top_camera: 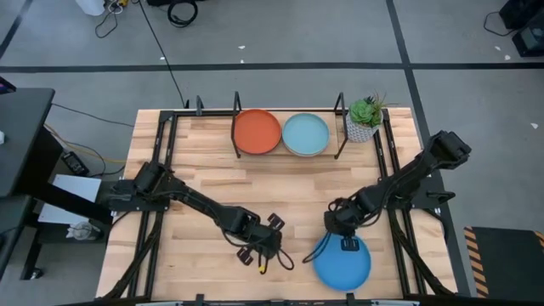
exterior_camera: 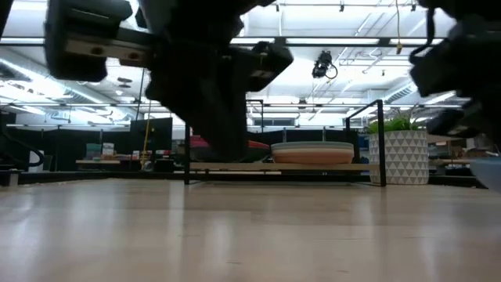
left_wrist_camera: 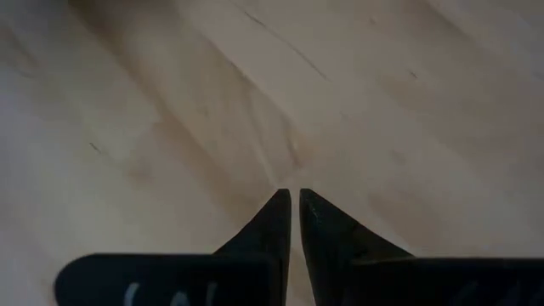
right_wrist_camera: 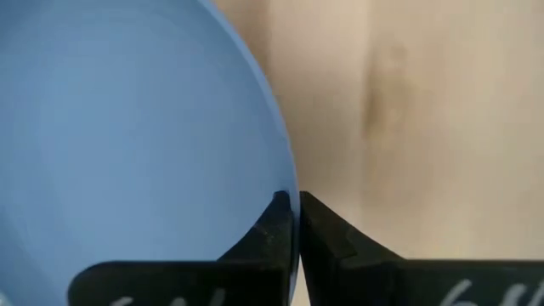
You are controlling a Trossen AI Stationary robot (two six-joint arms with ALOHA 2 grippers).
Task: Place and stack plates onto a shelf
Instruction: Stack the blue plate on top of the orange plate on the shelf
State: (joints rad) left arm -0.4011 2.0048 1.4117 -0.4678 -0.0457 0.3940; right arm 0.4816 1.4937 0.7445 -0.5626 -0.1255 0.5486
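Observation:
A bright blue plate (top_camera: 344, 263) sits near the table's near right edge; it fills the left of the right wrist view (right_wrist_camera: 127, 144). My right gripper (right_wrist_camera: 296, 197) (top_camera: 342, 240) is shut at its far rim. My left gripper (left_wrist_camera: 294, 194) (top_camera: 257, 248) is shut above bare wood near the table's near middle, touching nothing. The black rod shelf (top_camera: 340, 127) stands at the far edge. It bears an orange-topped stack (top_camera: 257, 132) and a pale teal-topped stack (top_camera: 305, 134). In the low view the right stack shows cream and peach plates (exterior_camera: 313, 153). My right gripper pinches the blue plate's rim (right_wrist_camera: 285, 183) at its far side, one finger over the plate's inside and one outside it. The fingers come from above and from the far side. Whether the plate is off the table, I cannot tell.
A small green plant in a white patterned pot (top_camera: 365, 119) (exterior_camera: 399, 157) stands right of the shelf. Black frame rails run along the table's left (top_camera: 157, 144) and right (top_camera: 393, 144) sides. Bare wood (top_camera: 280, 187) lies between the shelf and both grippers.

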